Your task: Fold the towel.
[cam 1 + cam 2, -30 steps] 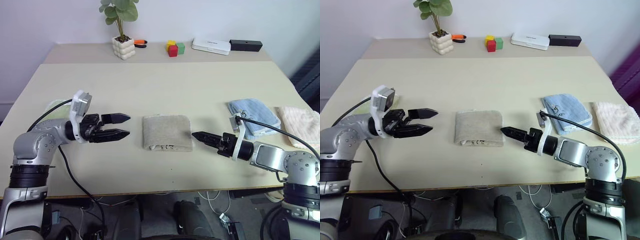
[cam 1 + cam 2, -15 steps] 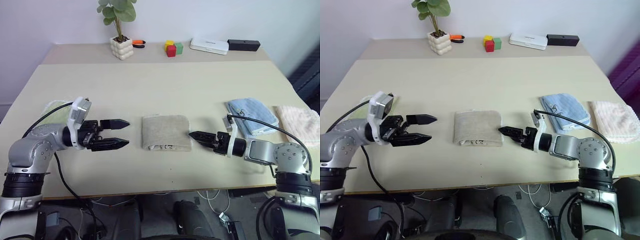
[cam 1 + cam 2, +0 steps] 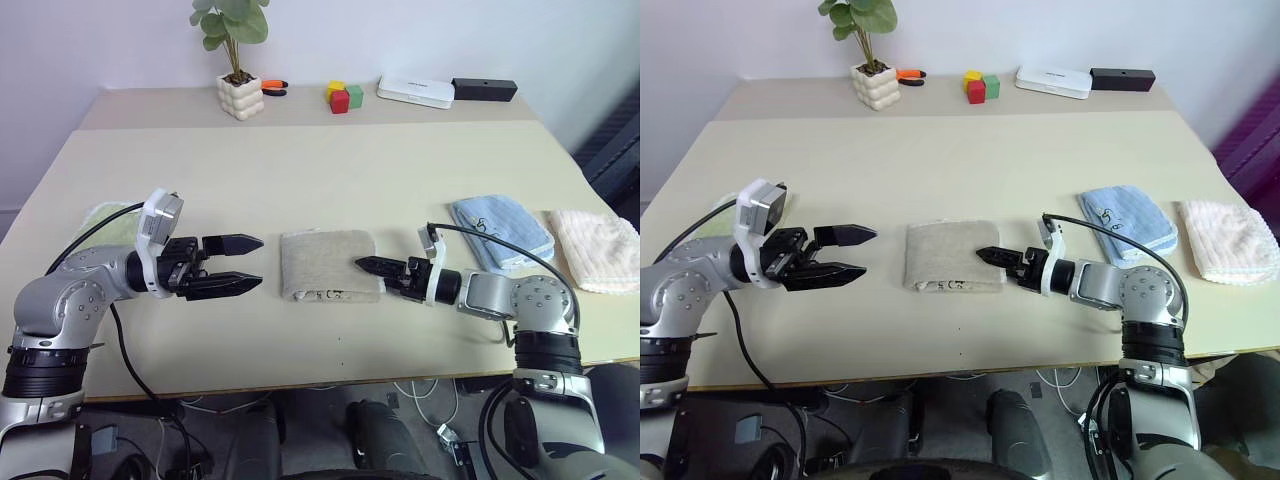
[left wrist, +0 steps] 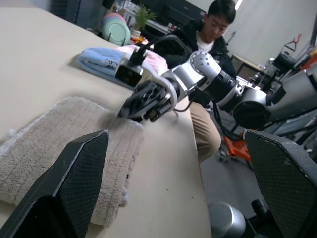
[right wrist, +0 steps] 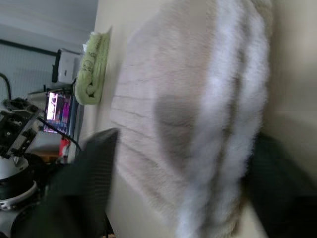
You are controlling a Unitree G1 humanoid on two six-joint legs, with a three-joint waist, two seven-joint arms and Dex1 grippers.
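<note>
Towel [image 3: 328, 265], beige terry with a small dark printed mark near its near edge, lies already folded into a compact rectangle on the near middle of the surface [image 3: 330, 170], square between the two arms. Judging by the layered edges on its right side in the right wrist view, the folding looks largely done, so what remains is probably a last fold or a tidying of that edge.

The right gripper [image 3: 378, 268] points left and slightly down, its upper fingertip already past the towel's right edge, over the towel; that low, nearly level approach suits sliding one finger under the stacked layers and one over. In the right wrist view its jaws stand apart on either side of that folded edge, with nothing pinched between them yet.

The left gripper [image 3: 248, 263] hovers level, a clear gap to the left of the towel, pointing right at it. Its jaws are spread wide and hold nothing, likely waiting to take or steady the opposite edge.

A light blue folded towel [image 3: 502, 230] and a pale pink one [image 3: 601, 248] lie to the right, and a light green one [image 3: 108, 215] to the left behind the left arm, set aside out of the working space. A potted plant [image 3: 238, 60], coloured blocks [image 3: 345, 97] and a white box [image 3: 417, 91] sit along the far edge.
</note>
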